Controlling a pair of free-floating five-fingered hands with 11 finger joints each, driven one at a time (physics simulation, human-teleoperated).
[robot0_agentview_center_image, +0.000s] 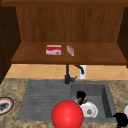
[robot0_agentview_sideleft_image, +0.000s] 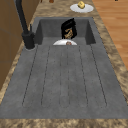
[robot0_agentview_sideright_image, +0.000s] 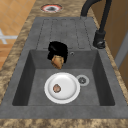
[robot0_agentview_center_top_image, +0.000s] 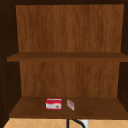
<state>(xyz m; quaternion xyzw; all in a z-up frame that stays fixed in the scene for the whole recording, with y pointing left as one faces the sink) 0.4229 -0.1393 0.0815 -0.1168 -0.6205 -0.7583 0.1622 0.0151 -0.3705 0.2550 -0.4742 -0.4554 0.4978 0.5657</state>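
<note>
My left hand (robot0_agentview_center_image: 80, 95) hangs in the sink basin (robot0_agentview_sideright_image: 102, 82), fingers curled down round a tan-brown lump of food (robot0_agentview_sideright_image: 57, 62). In the left side view the left hand (robot0_agentview_sideleft_image: 68, 26) shows with the lump of food (robot0_agentview_sideleft_image: 68, 33) under it, and in the right side view the left hand (robot0_agentview_sideright_image: 58, 50) is above the basin's far wall. Just below it a white plate (robot0_agentview_sideright_image: 67, 85) lies on the basin floor with a small brown piece (robot0_agentview_sideright_image: 57, 88) on it. My right hand (robot0_agentview_center_image: 121, 119) floats low at the counter's front right corner.
A big red ball (robot0_agentview_center_image: 67, 115) sits at the sink's front edge. The black faucet (robot0_agentview_center_image: 67, 75) stands behind the ribbed drainboard (robot0_agentview_center_image: 45, 97). A red-rimmed plate (robot0_agentview_center_image: 5, 105) lies on the left counter, a plate with yellow food (robot0_agentview_sideleft_image: 81, 7) on the right. A red box (robot0_agentview_center_image: 53, 50) and a small pink box (robot0_agentview_center_image: 70, 50) rest on the shelf.
</note>
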